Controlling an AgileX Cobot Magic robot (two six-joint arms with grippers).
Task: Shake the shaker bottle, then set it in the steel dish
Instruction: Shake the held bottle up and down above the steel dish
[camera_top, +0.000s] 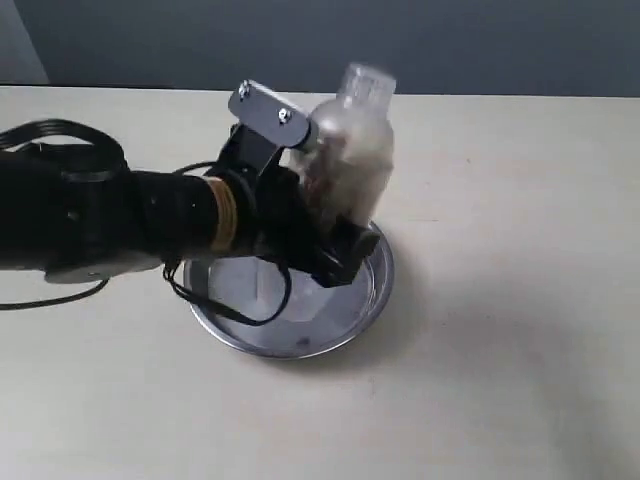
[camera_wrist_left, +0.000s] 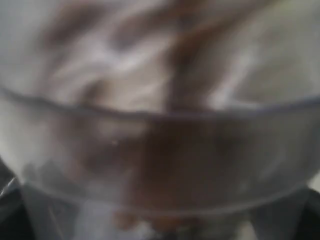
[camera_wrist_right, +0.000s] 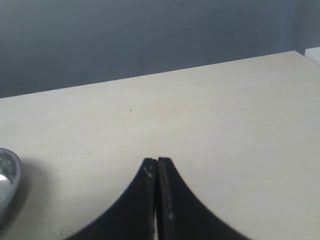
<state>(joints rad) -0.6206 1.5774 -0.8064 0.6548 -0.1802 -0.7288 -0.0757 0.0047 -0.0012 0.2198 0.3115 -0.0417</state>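
The frosted shaker bottle (camera_top: 348, 150) with its clear round cap stands nearly upright, leaning slightly, above the far side of the steel dish (camera_top: 290, 350). My left gripper (camera_top: 338, 252) is shut on the bottle's lower body and hides its base, so contact with the dish cannot be told. In the left wrist view the blurred bottle (camera_wrist_left: 160, 125) fills the picture, with brown granules inside. My right gripper (camera_wrist_right: 157, 162) is shut on nothing above bare table, and the dish's rim (camera_wrist_right: 9, 172) shows at that view's edge. The exterior view does not show the right gripper.
The pale wooden table (camera_top: 520, 300) spreads all round the dish. A dark wall runs behind its far edge. The left arm's black cable (camera_top: 225, 305) hangs over the dish's near-left part.
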